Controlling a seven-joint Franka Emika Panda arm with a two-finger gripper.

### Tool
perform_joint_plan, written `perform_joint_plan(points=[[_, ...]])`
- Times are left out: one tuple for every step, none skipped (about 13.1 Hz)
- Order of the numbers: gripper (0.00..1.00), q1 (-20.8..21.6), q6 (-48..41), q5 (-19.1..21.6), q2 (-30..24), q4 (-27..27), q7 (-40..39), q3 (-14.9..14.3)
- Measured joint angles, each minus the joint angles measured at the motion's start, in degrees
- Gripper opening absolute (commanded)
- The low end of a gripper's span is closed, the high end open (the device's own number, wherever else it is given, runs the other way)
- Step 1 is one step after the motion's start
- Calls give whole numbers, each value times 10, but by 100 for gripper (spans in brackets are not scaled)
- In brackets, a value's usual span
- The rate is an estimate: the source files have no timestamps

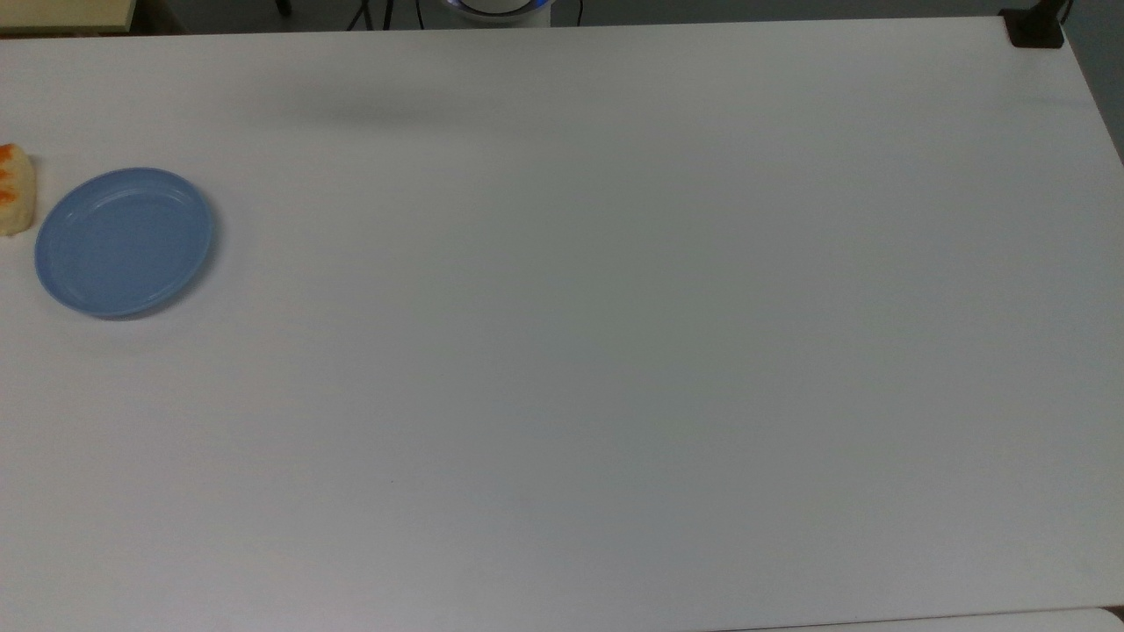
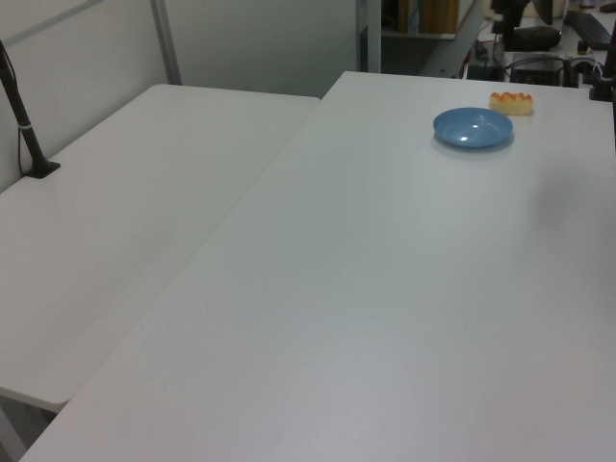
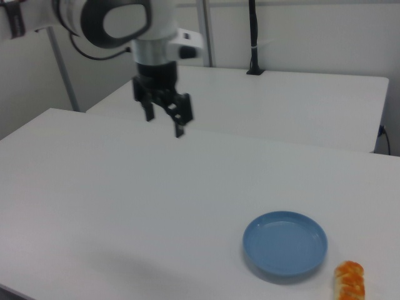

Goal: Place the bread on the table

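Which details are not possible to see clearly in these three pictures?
- The bread: the top view's left edge cuts off part of it.
- The gripper: motion blur in the right view smears its edges, though it is visibly open.
- The gap between the bread and the blue plate: too small in the left view to judge; the right view shows them apart.
- The table: its far right corner falls outside the right view.

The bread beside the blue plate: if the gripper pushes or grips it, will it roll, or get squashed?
The bread lies flat on the table, oblong, so it would probably slide, not roll. It looks like a soft bun, so a firm grip may dent it. It seems light for its size.
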Motion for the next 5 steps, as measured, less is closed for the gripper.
perform_joint_plan(points=[[100,42,3,0,2,-1,24,-1],[100,83,14,-2,6,-3,36,-3],[100,112,24,-6,9,-5,40,-4],[100,129,32,-11,12,-6,40,-6],[100,148,47,-15,17,-6,41,-7]])
